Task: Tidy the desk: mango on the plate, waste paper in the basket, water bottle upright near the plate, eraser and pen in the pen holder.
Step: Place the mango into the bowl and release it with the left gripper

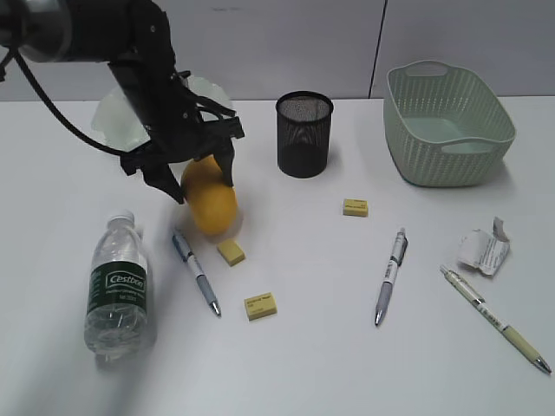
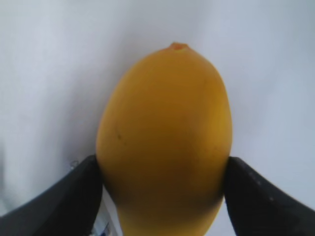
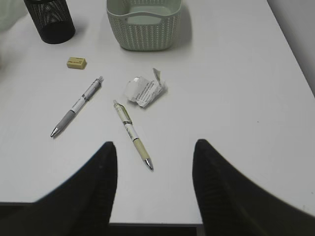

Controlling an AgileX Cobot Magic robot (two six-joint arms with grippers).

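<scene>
The yellow-orange mango [image 1: 211, 208] [image 2: 165, 137] lies on the white desk [image 1: 347, 364], and my left gripper [image 1: 204, 189] [image 2: 162, 196] is closing on it, one black finger at each side. The ruffled green plate [image 1: 111, 121] shows behind that arm. To the left, the water bottle [image 1: 117, 286] lies on its side. The crumpled waste paper [image 1: 484, 250] [image 3: 145, 91] sits in front of the basket [image 1: 447, 126] [image 3: 147, 34]. The black mesh pen holder [image 1: 303, 134] [image 3: 49, 19] stands at the back middle. My right gripper [image 3: 154, 145] hangs open over the desk's near edge, holding nothing.
Three yellow erasers lie loose [image 1: 355, 207] [image 1: 231, 251] [image 1: 261, 305]. Three pens lie flat: one next to the bottle [image 1: 196, 271], one in the middle [image 1: 391, 276] [image 3: 78, 105], one at the right front [image 1: 494, 319] [image 3: 133, 133].
</scene>
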